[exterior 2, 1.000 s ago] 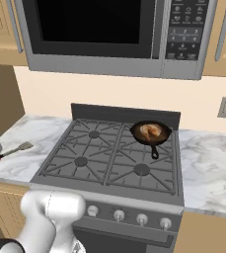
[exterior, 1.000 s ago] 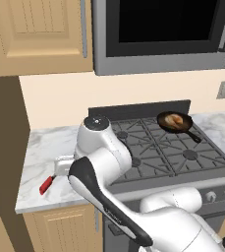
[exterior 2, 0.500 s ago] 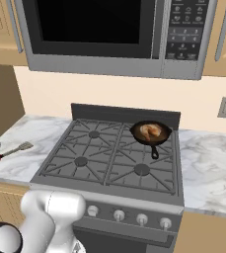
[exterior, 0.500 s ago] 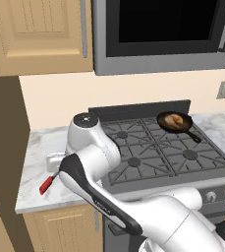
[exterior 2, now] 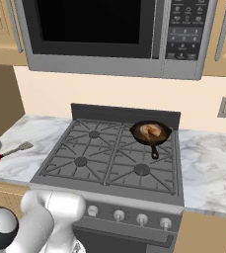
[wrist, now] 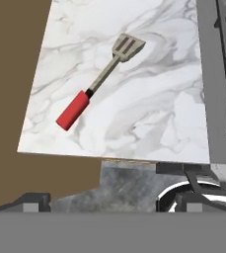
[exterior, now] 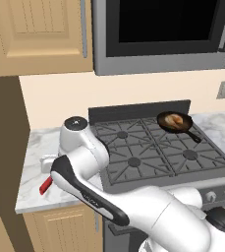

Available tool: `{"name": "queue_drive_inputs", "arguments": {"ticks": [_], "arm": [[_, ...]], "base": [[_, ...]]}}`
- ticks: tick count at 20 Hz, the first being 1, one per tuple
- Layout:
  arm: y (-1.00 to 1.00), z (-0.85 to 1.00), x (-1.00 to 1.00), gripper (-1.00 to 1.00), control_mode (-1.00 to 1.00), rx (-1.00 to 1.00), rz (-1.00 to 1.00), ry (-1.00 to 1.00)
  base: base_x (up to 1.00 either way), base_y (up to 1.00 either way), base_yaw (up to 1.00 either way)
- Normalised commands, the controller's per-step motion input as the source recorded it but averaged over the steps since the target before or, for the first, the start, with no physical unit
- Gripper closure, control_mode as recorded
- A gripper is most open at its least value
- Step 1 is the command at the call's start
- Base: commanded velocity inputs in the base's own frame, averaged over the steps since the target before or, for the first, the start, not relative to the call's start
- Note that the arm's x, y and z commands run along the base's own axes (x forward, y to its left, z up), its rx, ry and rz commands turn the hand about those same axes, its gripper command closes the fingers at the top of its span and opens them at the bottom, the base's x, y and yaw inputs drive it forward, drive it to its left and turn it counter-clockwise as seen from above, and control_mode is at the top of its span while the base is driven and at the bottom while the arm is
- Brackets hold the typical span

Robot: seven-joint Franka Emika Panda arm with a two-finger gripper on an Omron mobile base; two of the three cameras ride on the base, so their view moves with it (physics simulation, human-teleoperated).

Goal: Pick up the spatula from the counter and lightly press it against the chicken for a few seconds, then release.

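Spatula (wrist: 100,81): flat on marble tabletop (wrist: 154,108), upper left of hand view, red handle toward lower left.
Gripper (wrist: 115,201): spread wide, empty, bottom edge.
Chicken (exterior 2: 150,130): in pan (exterior 2: 154,150) on stove (exterior 2: 85,159).

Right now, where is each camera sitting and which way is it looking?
Left base view: behind the arm, on its left, facing forward and down at stove and counter; arm rises from lower right.
Right base view: behind on its right, facing likewise; arm at lower left.
Hand view: at the arm's end, facing down at the spatula on the counter; dark fingertips at bottom.
Shared: both base views show the spatula and pan of chicken.
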Motion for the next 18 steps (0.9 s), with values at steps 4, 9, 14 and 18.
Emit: {"name": "queue_drive_inputs", "arguments": {"ticks": [4, 9, 14, 18], "arm": [[0.2, -0.14, 0.18, -1.0, -1.0, 0.0, 0.0, 0.0], [0.12, -0.06, 0.07, -1.0, -1.0, 0.0, -0.07, 0.0], [0.01, -0.11, 0.03, -1.0, -1.0, 0.02, -0.13, 0.03], [0.06, -0.18, 0.09, -1.0, -1.0, 0.03, -0.11, 0.07]], "base": [[0.0, 0.0, 0.0], [0.0, 0.0, 0.0], [0.0, 0.0, 0.0], [0.0, 0.0, 0.0]]}}
